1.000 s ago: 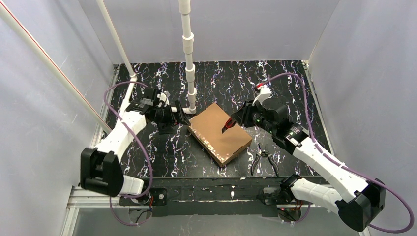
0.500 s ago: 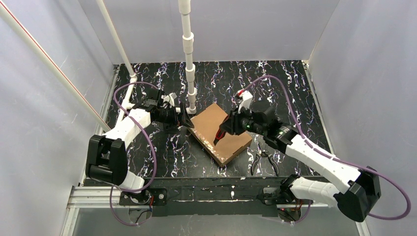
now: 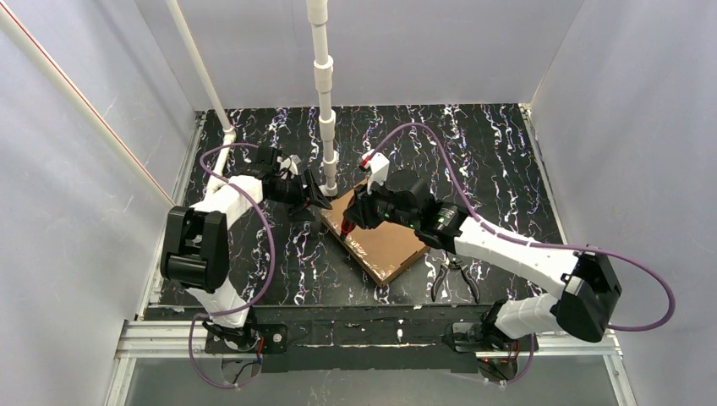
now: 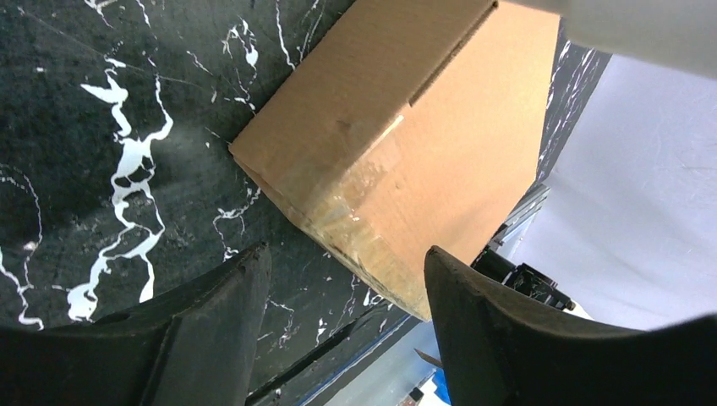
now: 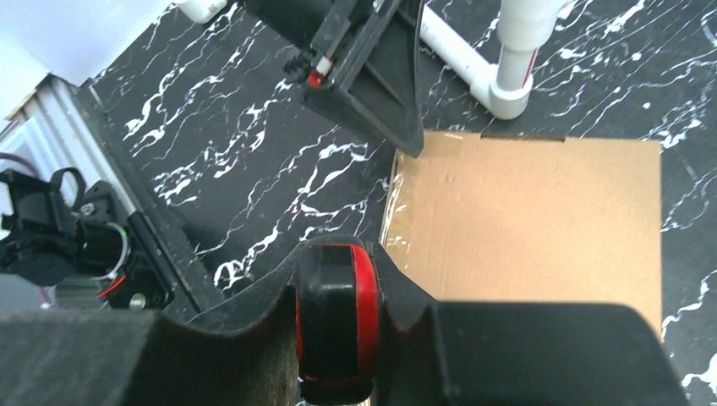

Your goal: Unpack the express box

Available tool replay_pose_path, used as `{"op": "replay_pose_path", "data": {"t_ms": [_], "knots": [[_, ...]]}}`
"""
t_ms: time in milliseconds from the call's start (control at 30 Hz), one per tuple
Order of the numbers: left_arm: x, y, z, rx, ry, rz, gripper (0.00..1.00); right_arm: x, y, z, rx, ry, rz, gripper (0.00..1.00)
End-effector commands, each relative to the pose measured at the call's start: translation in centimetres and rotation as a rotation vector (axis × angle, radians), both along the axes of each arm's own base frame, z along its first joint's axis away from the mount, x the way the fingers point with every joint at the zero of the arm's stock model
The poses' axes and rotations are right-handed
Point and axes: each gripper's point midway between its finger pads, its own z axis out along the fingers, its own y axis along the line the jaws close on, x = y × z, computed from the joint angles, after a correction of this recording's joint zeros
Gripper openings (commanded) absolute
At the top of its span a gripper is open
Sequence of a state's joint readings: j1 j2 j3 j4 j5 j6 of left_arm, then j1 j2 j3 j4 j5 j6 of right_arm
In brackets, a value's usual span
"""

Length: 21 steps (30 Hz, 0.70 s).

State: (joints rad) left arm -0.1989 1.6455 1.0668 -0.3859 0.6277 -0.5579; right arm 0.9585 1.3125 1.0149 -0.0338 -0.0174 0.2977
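Black marble-patterned table point(image 3: 507, 161) carries everything. On the left side, the left gripper point(image 3: 317, 196) reaches in low towards the middle, its two fingers point(image 4: 211, 321) spread wide apart with nothing between them. In the left wrist view the near corner of the express box point(image 3: 385, 241) sits just beyond the gap between those fingers. From the right wrist view, one fingertip comes right up to that corner; whether it touches cannot be told.

Just behind the box stands a white pipe stand point(image 3: 324, 93), upright, its foot close to the box's far corner.

The express box lies flat at the middle of the table, turned at an angle to the table edges, lid down. Clear tape point(image 4: 355, 190) runs along its left edge and wraps the corner.

Above that taped left edge hangs the right gripper point(image 3: 351, 222), pinching a red-and-black tool point(image 5: 334, 326) between its fingers. The tool's tip points down at the box top near the edge; contact cannot be made out.

Further right, near the front of the table, a pair of pliers point(image 3: 452, 275) lies just beside the box's right corner, apart from it.
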Motion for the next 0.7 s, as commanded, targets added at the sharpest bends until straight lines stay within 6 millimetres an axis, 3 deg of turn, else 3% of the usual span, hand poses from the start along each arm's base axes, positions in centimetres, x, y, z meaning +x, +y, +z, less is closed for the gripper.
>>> {"op": "replay_pose_path", "data": {"t_ms": [0,233,667], "knots": [[0.5,-0.6,0.3,-0.052,0.005,-0.007,0.63,2.4,1.8,5.3,0.076,-0.197,-0.053,0.01],[1.3,-0.4,-0.5,-0.063,0.022,0.026,0.56,2.5,3.7,6.1,0.025,-0.377,-0.072,0.01],[2.1,-0.2,-1.6,-0.073,0.052,0.064,0.52,4.4,6.0,5.8,0.039,-0.42,-0.108,0.01]]}}
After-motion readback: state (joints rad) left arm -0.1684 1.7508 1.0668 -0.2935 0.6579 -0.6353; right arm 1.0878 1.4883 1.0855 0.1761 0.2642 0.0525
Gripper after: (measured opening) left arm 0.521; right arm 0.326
